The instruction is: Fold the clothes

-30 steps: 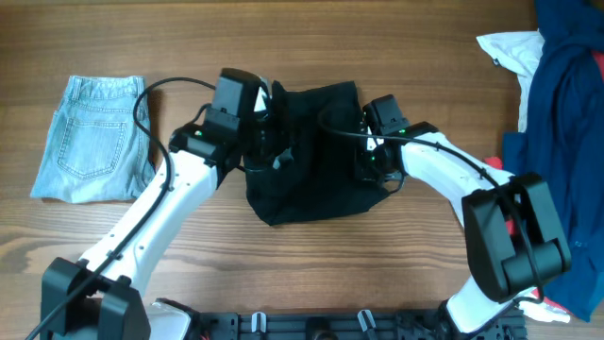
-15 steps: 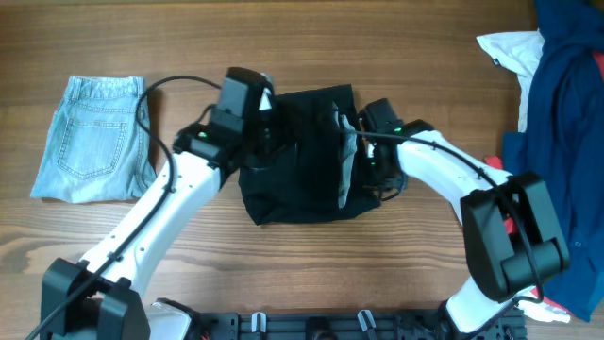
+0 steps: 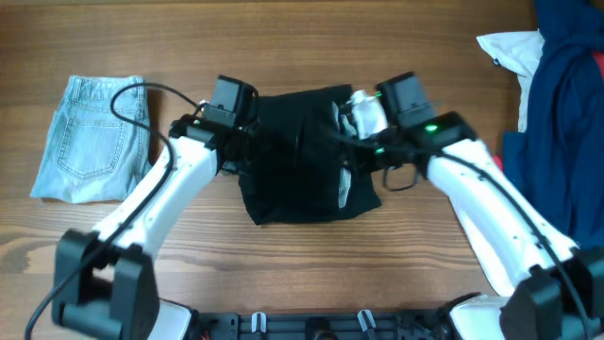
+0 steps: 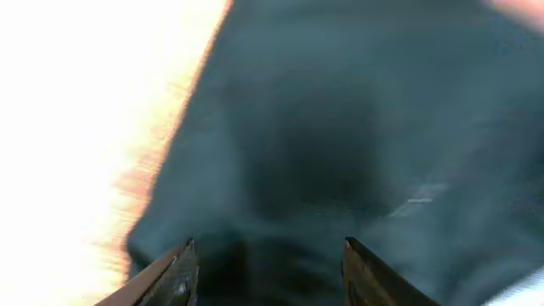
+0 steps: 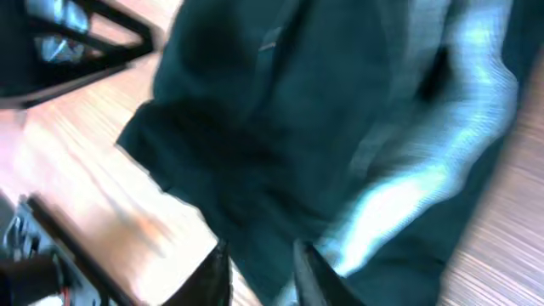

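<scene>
The black garment [image 3: 297,156] lies spread in the middle of the table; a strip of its lighter inner side [image 3: 344,184] shows along the right edge. My left gripper [image 3: 251,142] is at the garment's left edge. In the left wrist view its fingers [image 4: 268,272] are half open over the black fabric [image 4: 357,127]. My right gripper [image 3: 357,123] is above the middle of the garment's right side. In the blurred right wrist view its fingers [image 5: 265,272] are close together with black fabric [image 5: 280,127] between them, and the light strip runs up to them.
Folded light-blue jeans [image 3: 92,140] lie at the far left. A heap with a navy garment [image 3: 566,113] and a white one [image 3: 510,47] sits at the right edge. Bare wood lies in front of the black garment.
The right gripper has moved up and slightly to the left from the garment's right edge, so the lifted flap lies flatter. The left gripper has shifted slightly left to the garment's edge.
</scene>
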{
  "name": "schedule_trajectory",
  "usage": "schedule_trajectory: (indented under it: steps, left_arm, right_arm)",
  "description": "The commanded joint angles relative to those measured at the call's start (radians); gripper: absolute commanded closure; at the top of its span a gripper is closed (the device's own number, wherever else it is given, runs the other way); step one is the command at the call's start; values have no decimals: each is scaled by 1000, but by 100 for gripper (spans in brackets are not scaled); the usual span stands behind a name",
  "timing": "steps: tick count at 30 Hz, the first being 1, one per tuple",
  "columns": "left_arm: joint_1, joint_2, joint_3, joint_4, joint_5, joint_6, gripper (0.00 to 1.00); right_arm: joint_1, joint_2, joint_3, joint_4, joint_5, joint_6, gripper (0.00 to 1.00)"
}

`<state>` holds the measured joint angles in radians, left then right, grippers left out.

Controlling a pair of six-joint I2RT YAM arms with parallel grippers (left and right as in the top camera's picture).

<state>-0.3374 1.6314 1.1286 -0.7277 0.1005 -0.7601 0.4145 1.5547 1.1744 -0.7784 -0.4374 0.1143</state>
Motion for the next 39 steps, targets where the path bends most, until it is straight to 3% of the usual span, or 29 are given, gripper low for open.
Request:
schedule_trajectory:
  steps: [1, 9, 11, 12, 15, 21, 22, 24, 27, 32, 36, 39]
  left_arm:
    - [6, 90, 6, -79, 27, 20, 47]
    - [-66, 175, 3, -108, 89, 20, 51]
    - [-93, 175, 3, -123, 89, 20, 51]
    - [-106, 175, 3, -134, 88, 20, 51]
    - [-135, 175, 0, -149, 74, 20, 51]
    - [-183, 189, -38, -62, 48, 19, 51]
    - [-190, 189, -45, -45, 48, 19, 51]
    - [-197, 188, -47, -37, 34, 20, 61]
    - [-171, 161, -30, 9, -27, 25, 59]
    - [-66, 116, 25, 277, -35, 161, 48]
    - [5, 117, 42, 515, -26, 205, 48]
    - [12, 141, 42, 719, -15, 267, 46]
  right_arm:
    - [29, 72, -18, 91, 66, 53, 69]
    - [26, 283, -18, 419, 118, 57, 70]
    - [4, 347, -18, 427, 295, 218, 87]
    - [-19, 373, -18, 412, 394, 351, 90]
    - [-98, 392, -18, 417, 400, 529, 86]
    - [-172, 392, -18, 475, 257, 521, 76]
    - [-173, 392, -18, 466, 261, 516, 75]
    - [-173, 392, -18, 426, 259, 517, 76]
    - [-172, 392, -17, 346, 245, 455, 75]
    - [-175, 256, -15, 261, 254, 373, 73]
    - [-169, 24, -15, 185, 257, 331, 66]
    - [-158, -54, -16, 51, 252, 338, 66]
